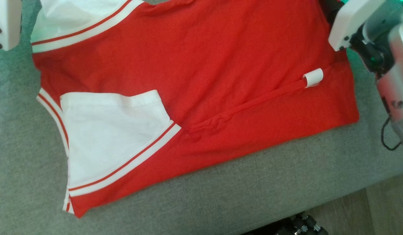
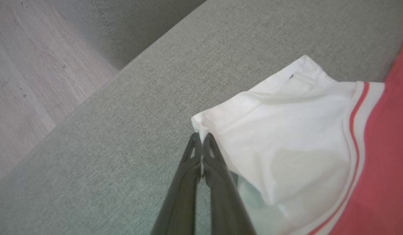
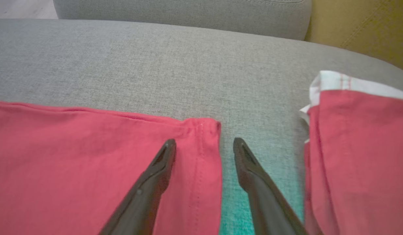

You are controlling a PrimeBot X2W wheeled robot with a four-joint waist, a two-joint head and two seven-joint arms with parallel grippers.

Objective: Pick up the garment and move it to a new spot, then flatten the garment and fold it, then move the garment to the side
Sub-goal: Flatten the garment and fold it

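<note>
Holding the red garment (image 1: 204,65) spread on the sofa (image 1: 221,182). Far left, pinching its white sleeve (image 2: 286,130) corner in the tightly closed left gripper (image 2: 201,140). Far right, straddling the hem (image 3: 206,133) corner with the right gripper (image 3: 204,147) gaping, gripping nothing.

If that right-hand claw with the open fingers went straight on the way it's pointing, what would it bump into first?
Probably the garment: its red hem corner lies between the right gripper's open fingers. Past it is bare grey sofa cushion, though depth is hard to judge.
</note>
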